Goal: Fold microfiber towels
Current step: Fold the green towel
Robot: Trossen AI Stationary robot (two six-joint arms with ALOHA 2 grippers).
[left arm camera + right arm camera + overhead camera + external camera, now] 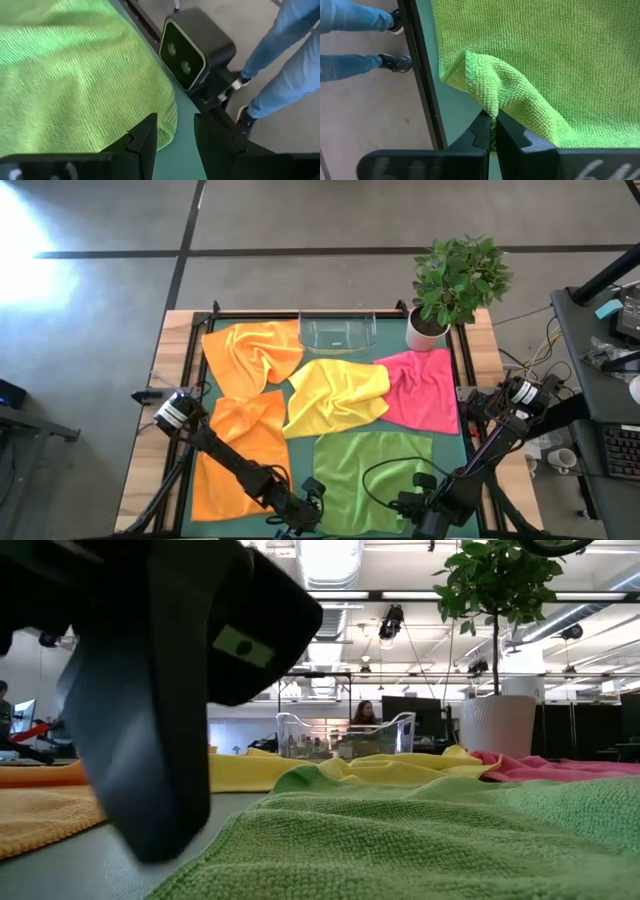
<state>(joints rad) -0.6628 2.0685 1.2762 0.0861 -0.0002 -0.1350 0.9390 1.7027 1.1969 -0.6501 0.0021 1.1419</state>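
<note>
The lime green towel (375, 480) lies spread flat at the table's near middle and also fills the low view (450, 840). My left gripper (175, 140) is open at the towel's near left corner (167, 125), one finger over the cloth and one over the bare mat. My right gripper (492, 132) is shut on the green towel near its near right corner. Another orange towel lies left of the green towel; one orange towel, the yellow towel (335, 395) and the hot pink towel (425, 385) lie crumpled farther back, overlapping at their edges. My left gripper stands astride the green towel's corner edge; I cannot tell whether it touches the cloth. My right gripper pinches a raised fold of the green towel at its near right corner (487, 102) between its two fingers. The pinched cloth rises in a small ridge (510, 85). The rest of the towel lies flat on the table.
A clear plastic tray (338, 332) and a potted plant (455, 280) stand at the far edge. The low camera (192, 47) sits on the near rail (422, 80) close to my left gripper. A person's legs (285, 60) stand just beyond the near edge.
</note>
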